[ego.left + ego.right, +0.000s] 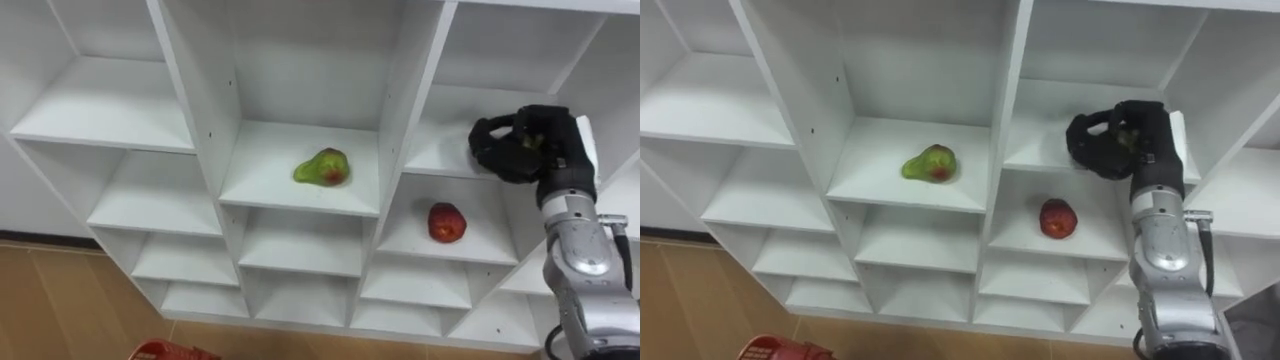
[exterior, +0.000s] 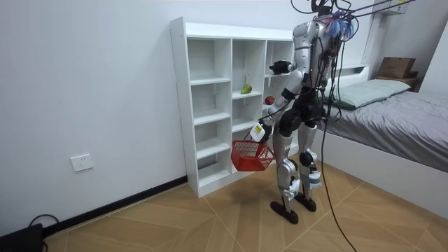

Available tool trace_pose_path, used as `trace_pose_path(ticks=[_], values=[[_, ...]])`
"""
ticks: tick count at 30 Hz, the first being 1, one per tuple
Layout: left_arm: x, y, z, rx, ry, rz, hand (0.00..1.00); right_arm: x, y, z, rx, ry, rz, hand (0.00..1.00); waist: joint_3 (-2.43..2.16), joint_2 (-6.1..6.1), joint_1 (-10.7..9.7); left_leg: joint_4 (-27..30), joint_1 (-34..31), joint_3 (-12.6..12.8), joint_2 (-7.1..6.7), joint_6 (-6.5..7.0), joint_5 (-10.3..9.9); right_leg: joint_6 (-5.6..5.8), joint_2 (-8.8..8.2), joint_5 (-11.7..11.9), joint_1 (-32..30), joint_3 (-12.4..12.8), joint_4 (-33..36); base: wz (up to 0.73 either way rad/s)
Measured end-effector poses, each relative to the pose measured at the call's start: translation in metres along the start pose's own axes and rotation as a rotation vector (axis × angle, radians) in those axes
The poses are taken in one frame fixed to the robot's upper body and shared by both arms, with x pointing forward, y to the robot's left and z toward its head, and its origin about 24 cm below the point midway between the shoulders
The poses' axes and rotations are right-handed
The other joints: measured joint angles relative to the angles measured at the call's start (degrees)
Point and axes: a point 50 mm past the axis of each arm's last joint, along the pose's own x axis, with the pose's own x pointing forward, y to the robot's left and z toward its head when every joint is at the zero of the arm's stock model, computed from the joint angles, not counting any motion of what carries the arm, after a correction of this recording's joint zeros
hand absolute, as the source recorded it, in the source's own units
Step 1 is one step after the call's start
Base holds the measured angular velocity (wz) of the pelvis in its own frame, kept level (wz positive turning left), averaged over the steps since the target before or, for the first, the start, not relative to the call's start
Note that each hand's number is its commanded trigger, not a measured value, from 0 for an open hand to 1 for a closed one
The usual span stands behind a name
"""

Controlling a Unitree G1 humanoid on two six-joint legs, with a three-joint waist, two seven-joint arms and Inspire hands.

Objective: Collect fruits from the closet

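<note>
Shelf unit (image 1: pixel 265 175): white, open-front, 3 cols per room view, boards staggered col. to col. Stands on wood floor (image 1: pixel 60 300), back to white wall (image 2: pixel 84 84).
Contents:
1. Pear (image 1: pixel 322 168): green w/ red blush, lying on its side. Centre of frame, mid col., toward right half of its board.
2. Apple (image 1: pixel 447 222): red. Right of centre, next col. over, on a board set lower than pear's, approx. mid-board.
Items well apart, upright divider btwn them.
</note>
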Motion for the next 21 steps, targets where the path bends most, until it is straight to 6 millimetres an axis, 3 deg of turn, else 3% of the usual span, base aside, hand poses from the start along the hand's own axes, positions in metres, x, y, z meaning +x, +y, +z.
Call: trace_pose_path(ticks=[9,21], values=[[0.000,-0.008,0.002,-0.014,-0.005,-0.021,1.00,-0.021,0.033,0.001,0.226,-0.006,0.211,1.00,-0.45,0.93,-1.7,-0.3,0.1,0.1,0.00,0.00,0.0,-0.01,-0.05,0.0,-0.2,0.4,0.1,-0.01],[0.002,-0.012,0.010,-0.008,-0.025,-0.036,1.00,-0.029,0.042,0.006,0.293,-0.024,0.297,1.00,-0.41,1.54,-1.8,-0.9,0.2,1.8,0.19,0.01,0.0,-0.01,0.15,0.0,-1.0,1.9,0.3,-0.06]])
